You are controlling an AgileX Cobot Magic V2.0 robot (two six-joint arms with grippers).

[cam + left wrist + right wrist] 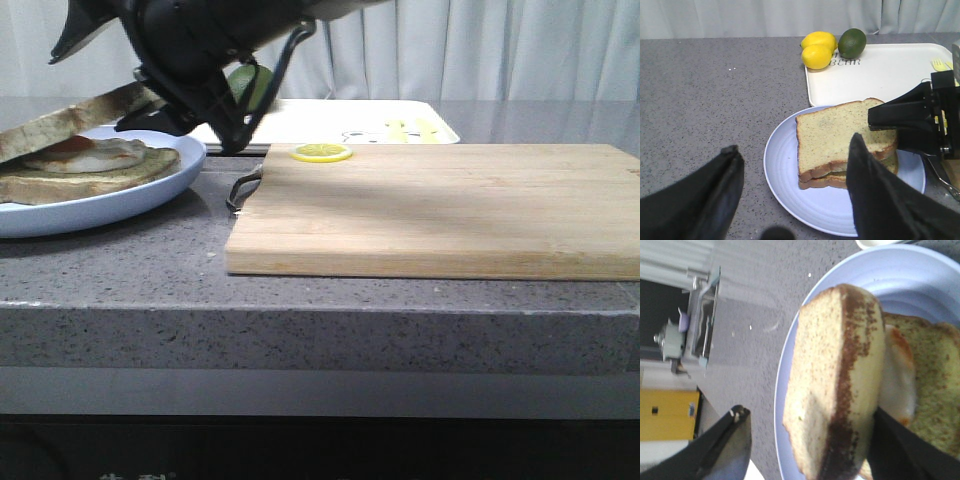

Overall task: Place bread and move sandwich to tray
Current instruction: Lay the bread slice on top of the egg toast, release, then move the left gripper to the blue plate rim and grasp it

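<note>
Right gripper (165, 118), upper left of the front view: its black fingers reach down to the raised edge of the bread (75, 120). In the right wrist view the jaws stand wide, one finger (905, 450) touching the crust at lower right, the other well clear at lower left; whether the slice is truly pinched cannot be told. In the left wrist view the same arm's black finger lies against the slice's right edge at frame right. Left gripper (795, 195): released, jaws wide apart at the bottom of its own view, hovering above the plate (785, 165) and holding nothing.

Step in hand, as judged: placing the bread onto the egg-topped lower slice to complete the sandwich (95, 165). The top slice is tilted, its far left end low and its right end lifted, so its flat face slopes rather than lying level; its long axis runs left to right across the front view. The fried egg (100, 152) shows beneath.

Next move, as judged: let the raised edge settle flush, open clear, then carry plate and sandwich to the tray (330, 122), upper centre, behind the wooden cutting board (440, 205). Two lemons (819, 49) and a green fruit (852, 42) sit at the tray's upper left corner in the left wrist view.
</note>
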